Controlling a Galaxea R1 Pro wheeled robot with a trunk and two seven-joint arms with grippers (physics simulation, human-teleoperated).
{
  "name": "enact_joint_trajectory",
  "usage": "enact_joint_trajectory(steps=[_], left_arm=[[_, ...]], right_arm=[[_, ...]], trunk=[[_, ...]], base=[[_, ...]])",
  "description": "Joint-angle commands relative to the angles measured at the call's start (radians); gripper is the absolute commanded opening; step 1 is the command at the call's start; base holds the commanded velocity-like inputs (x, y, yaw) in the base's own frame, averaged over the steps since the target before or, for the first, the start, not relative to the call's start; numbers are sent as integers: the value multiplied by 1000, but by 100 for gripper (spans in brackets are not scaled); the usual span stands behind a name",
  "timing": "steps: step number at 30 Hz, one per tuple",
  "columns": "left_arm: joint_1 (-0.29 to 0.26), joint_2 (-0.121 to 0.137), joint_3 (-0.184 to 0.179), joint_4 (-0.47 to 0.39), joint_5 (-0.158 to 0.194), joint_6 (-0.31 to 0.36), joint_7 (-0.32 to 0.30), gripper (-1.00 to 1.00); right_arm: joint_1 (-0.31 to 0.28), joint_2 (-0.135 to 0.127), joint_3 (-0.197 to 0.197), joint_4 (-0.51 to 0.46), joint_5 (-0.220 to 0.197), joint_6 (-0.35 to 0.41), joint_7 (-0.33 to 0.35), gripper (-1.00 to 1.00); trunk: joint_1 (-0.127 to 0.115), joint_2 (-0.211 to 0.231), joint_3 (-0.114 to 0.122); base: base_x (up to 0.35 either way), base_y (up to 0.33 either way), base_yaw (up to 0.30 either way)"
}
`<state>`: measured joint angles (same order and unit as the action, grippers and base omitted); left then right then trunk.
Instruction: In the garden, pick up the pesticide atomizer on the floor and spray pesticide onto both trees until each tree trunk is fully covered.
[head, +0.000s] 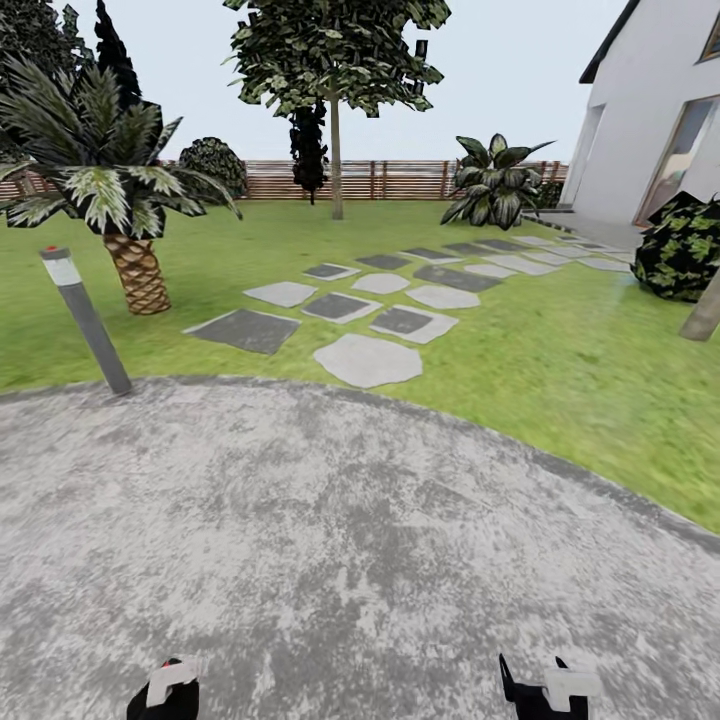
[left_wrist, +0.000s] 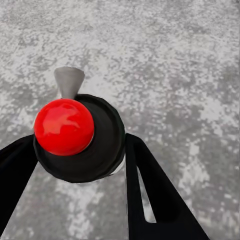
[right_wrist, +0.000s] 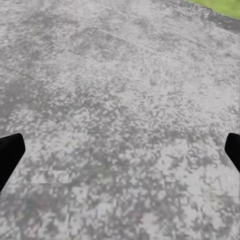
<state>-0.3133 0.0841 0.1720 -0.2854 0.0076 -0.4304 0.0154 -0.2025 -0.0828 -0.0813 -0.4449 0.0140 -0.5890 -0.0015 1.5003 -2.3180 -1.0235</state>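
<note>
1. The pesticide atomizer (left_wrist: 80, 137) sits between the black fingers (left_wrist: 150, 195) of the left end effector (left_wrist: 82, 165), which is closed on its dark round body; the red cap (left_wrist: 64, 126) faces the wrist camera and the pale grey nozzle (left_wrist: 69, 81) sticks out past the body, away from the wrist.

2. The right end effector (right_wrist: 120, 150) is spread wide with nothing between its tips, only grey paving (right_wrist: 120, 100) beyond it. In the head view both end effectors (head: 165, 690) (head: 545, 690) hang low at the near edge.

3. The step in hand looks like carrying the atomizer toward the trees. The tree (head: 335, 60) with the slim pale trunk (head: 336, 160) stands far ahead of both end effectors, by the wooden fence (head: 400, 178); a second pale trunk (head: 703, 312) leans in well ahead and to the right.

4. To do it well, I judge: hold the grip firm, drive across the stepping stones (head: 365, 358) and grass (head: 560, 360), and stop near enough for the spray to reach.

5. The atomizer's long axis seems to run along the fingers, toward the camera, so it is seen end-on; the nozzle points forward and down at the paving. It will need raising to aim level at a trunk.
</note>
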Motion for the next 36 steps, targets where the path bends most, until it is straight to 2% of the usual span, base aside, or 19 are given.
enact_joint_trajectory(steps=[1,4,7,29,36], left_arm=[[0,0,1,0,0,-8,0,-100],[8,0,1,1,0,-56,0,-100],[16,-1,1,0,1,-75,0,-100],[17,-1,3,0,0,-79,0,-100],[17,-1,2,0,0,-79,0,-100]], right_arm=[[0,0,0,0,0,0,0,100],[0,0,0,0,0,0,0,100],[0,1,0,1,1,0,0,100],[0,3,0,19,0,0,0,100],[0,3,0,20,0,0,0,100]], trunk=[[0,0,0],[0,0,0],[0,0,0],[0,0,0],[0,0,7]], base=[[338,0,0],[338,0,0],[338,0,0],[338,0,0],[338,0,0]])
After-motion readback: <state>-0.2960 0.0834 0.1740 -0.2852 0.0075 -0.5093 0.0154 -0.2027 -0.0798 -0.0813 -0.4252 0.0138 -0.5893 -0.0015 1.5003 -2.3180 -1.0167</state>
